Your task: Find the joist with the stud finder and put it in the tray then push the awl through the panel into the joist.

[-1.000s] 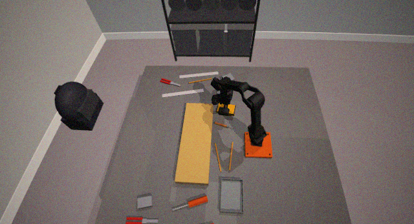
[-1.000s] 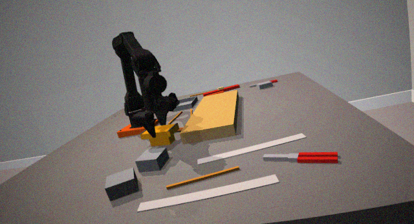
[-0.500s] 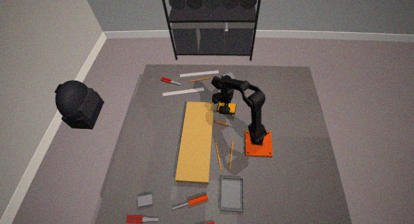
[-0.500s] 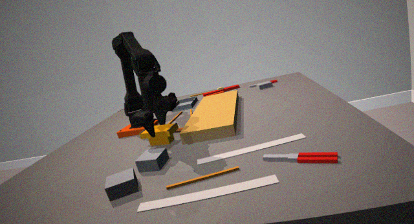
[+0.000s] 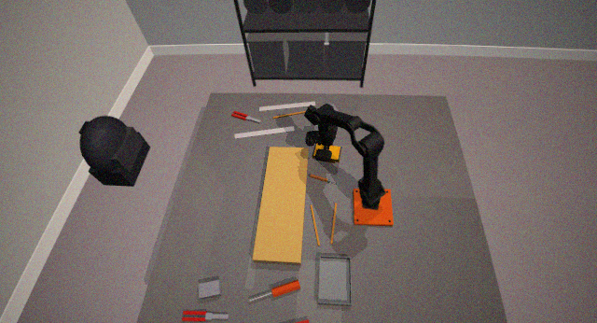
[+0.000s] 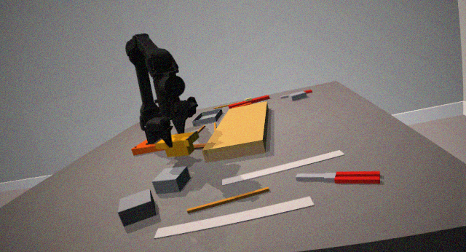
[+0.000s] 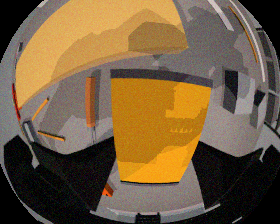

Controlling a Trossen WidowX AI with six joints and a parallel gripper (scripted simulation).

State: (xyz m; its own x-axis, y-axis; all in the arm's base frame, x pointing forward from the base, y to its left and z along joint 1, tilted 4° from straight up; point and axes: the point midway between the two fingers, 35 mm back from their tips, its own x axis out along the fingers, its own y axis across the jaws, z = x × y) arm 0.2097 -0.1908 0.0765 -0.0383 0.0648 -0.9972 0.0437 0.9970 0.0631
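Stud finder (image 5: 333, 153) (image 6: 180, 146) (image 7: 153, 125), yellow with a dark strip along one edge: pinched between the two fingers of the gripper (image 5: 325, 147) (image 6: 175, 139) (image 7: 155, 141), one on each side. Floor panel (image 5: 281, 206) (image 6: 240, 130) (image 7: 96, 40), pale wood: just beside the fingers at one end, its length running away from them. Awl (image 5: 319, 177) (image 6: 199, 146) (image 7: 90, 102), orange handle, thin shaft: lying near the fingers, on their tray side. Two slim orange sticks (image 5: 315, 225): farther from the fingers, between awl and tray. Tray (image 5: 320, 281) (image 6: 195, 124), grey, shallow, raised rim: well apart from the fingers, near the panel's other end; bare bottom visible, stud finder outside it.
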